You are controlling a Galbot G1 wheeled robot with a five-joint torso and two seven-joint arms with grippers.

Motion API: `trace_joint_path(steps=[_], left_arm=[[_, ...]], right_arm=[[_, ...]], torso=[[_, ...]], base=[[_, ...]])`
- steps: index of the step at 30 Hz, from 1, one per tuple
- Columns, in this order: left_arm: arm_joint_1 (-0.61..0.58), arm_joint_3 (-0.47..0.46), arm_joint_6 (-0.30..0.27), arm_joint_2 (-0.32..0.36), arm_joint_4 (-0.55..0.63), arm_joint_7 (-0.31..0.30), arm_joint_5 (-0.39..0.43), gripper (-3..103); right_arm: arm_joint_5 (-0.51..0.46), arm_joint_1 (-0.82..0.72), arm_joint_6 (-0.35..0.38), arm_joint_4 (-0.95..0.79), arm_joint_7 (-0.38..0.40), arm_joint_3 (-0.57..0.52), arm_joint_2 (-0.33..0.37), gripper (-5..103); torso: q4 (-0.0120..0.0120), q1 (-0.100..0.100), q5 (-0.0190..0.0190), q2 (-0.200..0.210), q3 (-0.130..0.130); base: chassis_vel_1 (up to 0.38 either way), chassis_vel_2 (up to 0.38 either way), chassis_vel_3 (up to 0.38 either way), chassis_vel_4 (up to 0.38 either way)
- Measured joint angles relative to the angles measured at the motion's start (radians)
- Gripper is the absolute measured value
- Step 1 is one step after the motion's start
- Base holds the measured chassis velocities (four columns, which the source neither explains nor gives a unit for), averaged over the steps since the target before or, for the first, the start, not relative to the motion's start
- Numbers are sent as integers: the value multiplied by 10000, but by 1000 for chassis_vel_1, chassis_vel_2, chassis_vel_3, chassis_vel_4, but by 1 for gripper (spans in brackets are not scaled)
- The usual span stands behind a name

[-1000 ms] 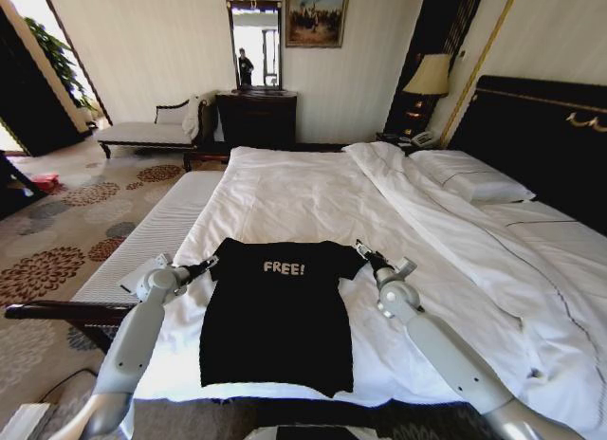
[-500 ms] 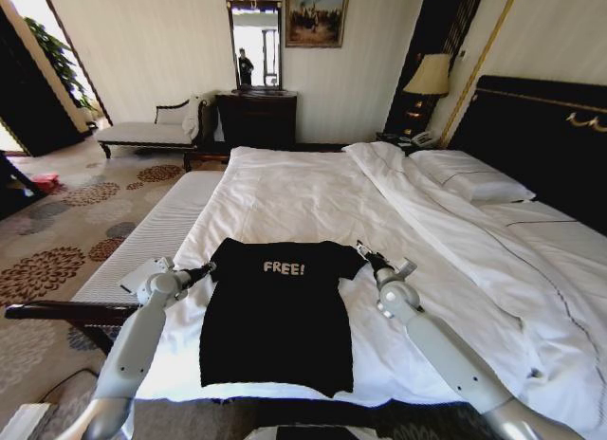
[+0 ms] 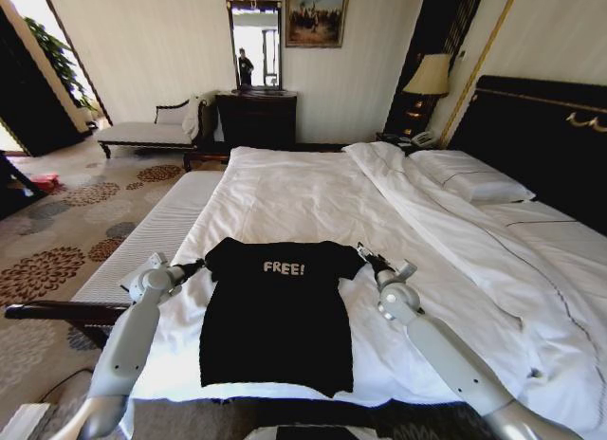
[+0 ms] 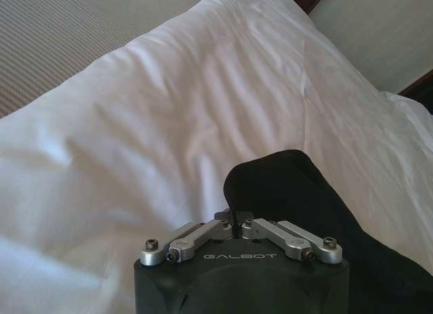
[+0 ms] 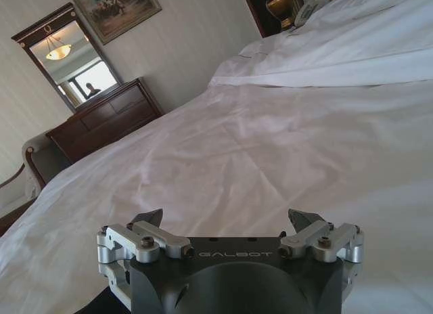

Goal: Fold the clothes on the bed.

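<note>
White bedding covered the bed (image 3: 313,198), whose dark headboard (image 3: 541,127) with gold trim stood off to the robot's right, and a dresser with a mirror (image 3: 256,42) and a framed painting (image 3: 316,13) stood against the far wall. On the near part of the duvet (image 3: 285,193) the black T-shirt (image 3: 275,312) lay flat, chest up, with "FREE!" (image 3: 284,267) readable in white letters across the chest. The left gripper (image 3: 194,265) was at the shirt's left sleeve; in the left wrist view its jaws were drawn together on a pinch of black fabric (image 4: 284,192), the sleeve bunching just ahead of the fingertips while bare white duvet spread beyond them. The word "GALBOT" was embossed on that gripper's housing (image 4: 240,256). The right gripper (image 3: 365,257) sat at the edge of the shirt's right sleeve; in the right wrist view its jaws stood wide apart with nothing between them, only white duvet ahead, and the same "GALBOT" lettering (image 5: 235,254) marked its body.
</note>
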State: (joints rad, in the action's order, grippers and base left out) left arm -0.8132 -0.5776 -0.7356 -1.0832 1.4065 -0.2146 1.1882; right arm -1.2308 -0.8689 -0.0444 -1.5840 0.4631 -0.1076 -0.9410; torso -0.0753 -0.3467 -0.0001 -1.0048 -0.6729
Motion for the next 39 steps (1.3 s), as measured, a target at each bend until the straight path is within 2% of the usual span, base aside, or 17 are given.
trace_joint_path(steps=[15, 25, 28, 29, 32, 34, 37, 38, 39], left_arm=[[1274, 318, 17, 270, -1318, 58, -217, 1], [2082, 553, 333, 306, -2649, 429, -1128, 1], [2222, 562, 468, 285, -2750, 530, -1339, 1], [2243, 577, 544, 287, -2746, 600, -1457, -2], [2162, 524, 784, 325, -2495, 661, -1646, 14], [2116, 476, 800, 329, -2409, 639, -1652, 14], [1770, 134, 810, 378, -1703, 351, -1790, 30], [1770, 134, 810, 378, -1703, 351, -1790, 30], [1696, 14, 807, 379, -1473, 226, -1776, 34]], right_arm=[[30, -72, -2, -121, 91, 16, -23, 100], [89, -245, -2, -181, 93, -62, -20, 100], [126, -276, -2, -203, 102, -62, -22, 100], [128, -285, -2, -223, 110, -64, -23, 100], [129, -313, -1, -275, 120, -116, -12, 100], [129, -324, 0, -285, 121, -135, -7, 100], [129, -391, 1, -343, 122, -240, 20, 100], [129, -391, 1, -343, 122, -240, 20, 100], [129, -412, 1, -355, 122, -269, 26, 100]], torso=[[-1, 0, 0, 0, 0], [-2, 0, -1, 0, 0], [-3, -1, 1, 0, -1], [-3, 0, 1, 0, 0], [3, -1, 3, 0, 0], [3, -1, 3, 0, 0], [4, -1, 0, 0, 0], [4, -1, 0, 0, 0], [4, 0, 0, -1, 0]], base=[[0, 0, 0, 0], [0, 0, 0, 0], [0, 0, 0, 0], [0, 0, 0, 0], [0, 0, 0, 0], [0, 0, 0, 0], [0, 0, 0, 0], [0, 0, 0, 0], [0, 0, 0, 0]])
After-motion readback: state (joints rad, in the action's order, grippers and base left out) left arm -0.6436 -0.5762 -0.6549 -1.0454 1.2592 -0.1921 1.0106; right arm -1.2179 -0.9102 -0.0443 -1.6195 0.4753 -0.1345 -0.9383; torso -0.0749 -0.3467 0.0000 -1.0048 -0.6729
